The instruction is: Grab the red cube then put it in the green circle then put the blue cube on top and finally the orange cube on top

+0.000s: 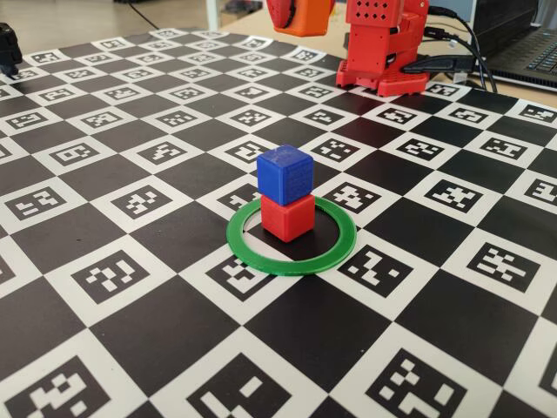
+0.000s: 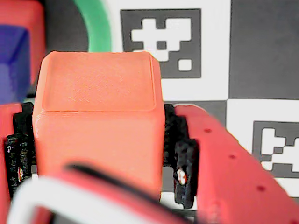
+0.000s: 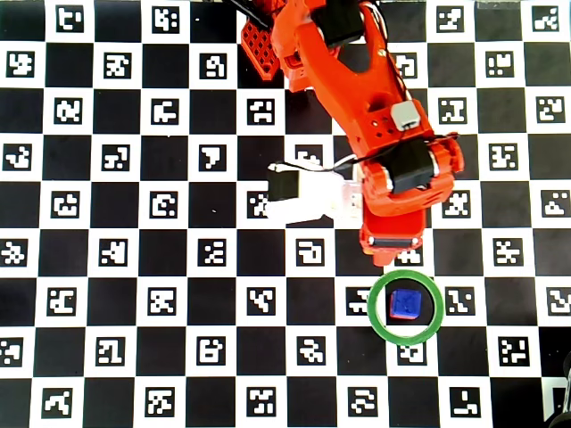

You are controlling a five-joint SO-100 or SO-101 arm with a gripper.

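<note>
In the fixed view the blue cube [image 1: 285, 174] sits on top of the red cube [image 1: 287, 216], and both stand inside the green circle [image 1: 291, 266]. From overhead, the blue cube [image 3: 406, 305] hides the red one within the green circle [image 3: 371, 308]. My gripper [image 2: 98, 140] is shut on the orange cube [image 2: 98, 107], black pads pressed to both its sides. It hangs in the air just behind the ring, and in the overhead view the gripper [image 3: 388, 254] covers the orange cube. The orange cube [image 1: 306, 17] shows at the fixed view's top edge.
The board [image 1: 130, 279] is a black-and-white checker mat printed with markers. The arm's red base [image 1: 383, 43] stands at the back. A laptop [image 1: 522, 43] and cables lie at the back right, and a black object [image 1: 9, 43] sits at the far left edge.
</note>
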